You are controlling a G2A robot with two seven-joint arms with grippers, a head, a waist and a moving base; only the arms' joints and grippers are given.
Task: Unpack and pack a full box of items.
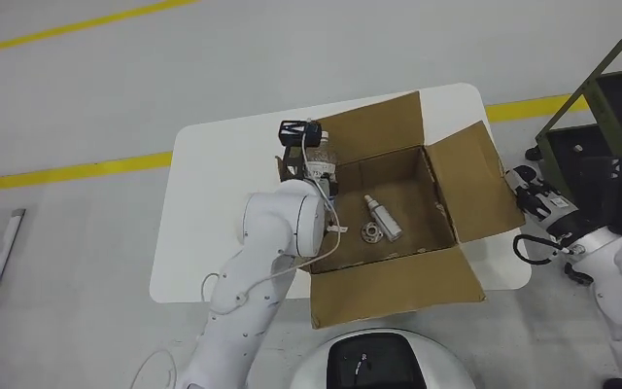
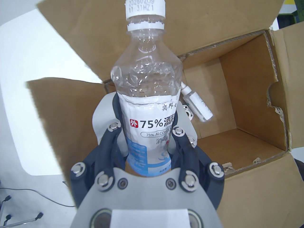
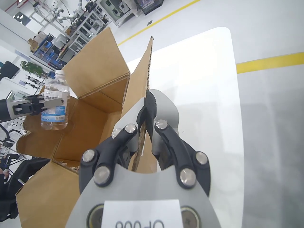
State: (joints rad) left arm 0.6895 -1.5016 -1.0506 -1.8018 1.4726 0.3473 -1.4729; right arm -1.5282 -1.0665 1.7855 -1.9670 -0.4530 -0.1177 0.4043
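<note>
An open cardboard box (image 1: pixel 389 282) stands on the white table (image 1: pixel 219 214) with its flaps spread. My left gripper (image 2: pixel 145 117) is shut on a clear bottle (image 2: pixel 144 77) with a white cap, held upright above the box's left edge (image 1: pixel 322 156). From the right wrist view the bottle (image 3: pixel 55 100) hangs over the box's far side. On the box floor lie a small white spray bottle (image 1: pixel 382 218) and a round metal part (image 1: pixel 370 232). My right gripper (image 3: pixel 146 112) is shut on the edge of the box's right flap (image 3: pixel 140 81), at the table's right side (image 1: pixel 517 191).
A dark green cart (image 1: pixel 583 136) stands off the table's right end. Yellow floor lines run behind the table. Bare table top lies to the left of the box. Racks and workbenches (image 3: pixel 78 24) fill the room beyond.
</note>
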